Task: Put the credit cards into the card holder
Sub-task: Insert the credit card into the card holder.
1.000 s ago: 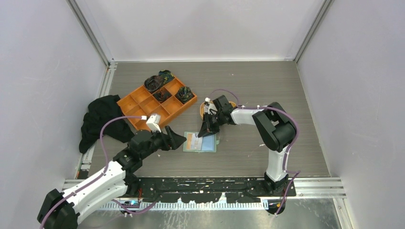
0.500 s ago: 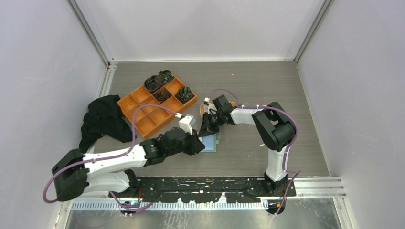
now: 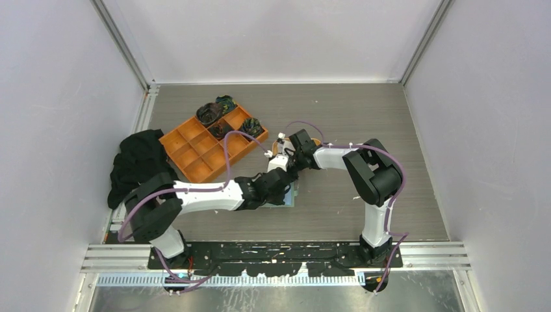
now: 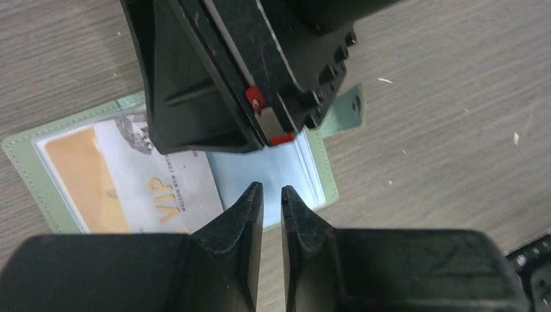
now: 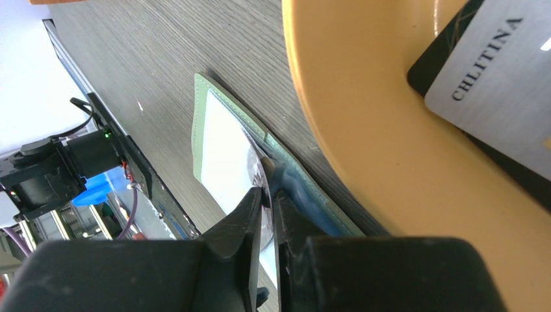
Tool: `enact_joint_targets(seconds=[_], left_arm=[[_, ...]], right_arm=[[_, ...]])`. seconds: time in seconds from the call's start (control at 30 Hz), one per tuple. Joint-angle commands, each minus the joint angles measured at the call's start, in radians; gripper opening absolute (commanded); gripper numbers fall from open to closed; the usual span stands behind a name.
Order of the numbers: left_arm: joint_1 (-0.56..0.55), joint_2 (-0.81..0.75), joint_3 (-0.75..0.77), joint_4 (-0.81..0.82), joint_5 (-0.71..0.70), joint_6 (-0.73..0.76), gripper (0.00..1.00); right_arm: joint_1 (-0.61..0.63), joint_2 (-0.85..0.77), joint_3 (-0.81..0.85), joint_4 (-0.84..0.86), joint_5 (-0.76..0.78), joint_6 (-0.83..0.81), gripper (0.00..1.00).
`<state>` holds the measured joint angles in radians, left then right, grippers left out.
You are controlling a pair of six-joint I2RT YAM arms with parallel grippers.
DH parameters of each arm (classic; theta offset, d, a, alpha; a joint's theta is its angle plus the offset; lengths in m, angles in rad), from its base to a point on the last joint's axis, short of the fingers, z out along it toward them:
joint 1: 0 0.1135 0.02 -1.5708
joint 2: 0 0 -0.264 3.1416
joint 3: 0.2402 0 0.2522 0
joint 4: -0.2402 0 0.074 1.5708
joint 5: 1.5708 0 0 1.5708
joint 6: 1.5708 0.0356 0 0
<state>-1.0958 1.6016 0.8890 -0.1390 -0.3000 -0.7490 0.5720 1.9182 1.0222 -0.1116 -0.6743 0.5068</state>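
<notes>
Right gripper [image 5: 268, 198], bottom-centre, pinches a thin pale plastic credit card [image 5: 258, 170] edge-on to feed the open sage-green card holder [image 5: 199, 123], near-shut left gripper [image 4: 268, 190] still moving above it.

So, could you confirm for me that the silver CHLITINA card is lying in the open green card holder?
Not quite. The silver CHLITINA card is lying in the orange dish, not in the open green card holder, which sits on the table beside that dish. The right wrist view shows this.

White links [image 3: 208, 195], black fingers [image 4: 240, 221], purple cables [image 3: 388, 221]
</notes>
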Motion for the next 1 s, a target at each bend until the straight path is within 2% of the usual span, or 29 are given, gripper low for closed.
enact_joint_targets(seconds=[0.0,0.27,0.4,0.53,0.63,0.73,0.97], left_arm=[[-0.005,0.051,0.080,-0.064,-0.100,0.020,0.18],[-0.004,0.175,0.213,-0.235,-0.168,0.025,0.20],[0.005,0.173,0.196,-0.232,-0.173,0.015,0.24],[0.044,0.156,0.144,-0.180,-0.100,-0.001,0.29],[0.069,0.134,0.110,-0.138,-0.042,-0.011,0.32],[0.084,0.105,0.092,-0.128,-0.019,-0.013,0.35],[0.126,0.061,0.051,-0.102,0.015,-0.007,0.36]], right_arm=[[-0.002,0.024,0.010,-0.034,0.060,-0.032,0.17],[-0.011,0.039,0.017,-0.052,0.078,-0.039,0.18],[-0.014,0.041,0.025,-0.061,0.067,-0.046,0.20],[-0.014,0.041,0.031,-0.067,0.052,-0.053,0.25],[-0.014,0.041,0.037,-0.078,0.051,-0.060,0.33],[-0.016,0.039,0.044,-0.089,0.037,-0.073,0.45],[-0.021,0.027,0.055,-0.105,0.016,-0.092,0.55]])
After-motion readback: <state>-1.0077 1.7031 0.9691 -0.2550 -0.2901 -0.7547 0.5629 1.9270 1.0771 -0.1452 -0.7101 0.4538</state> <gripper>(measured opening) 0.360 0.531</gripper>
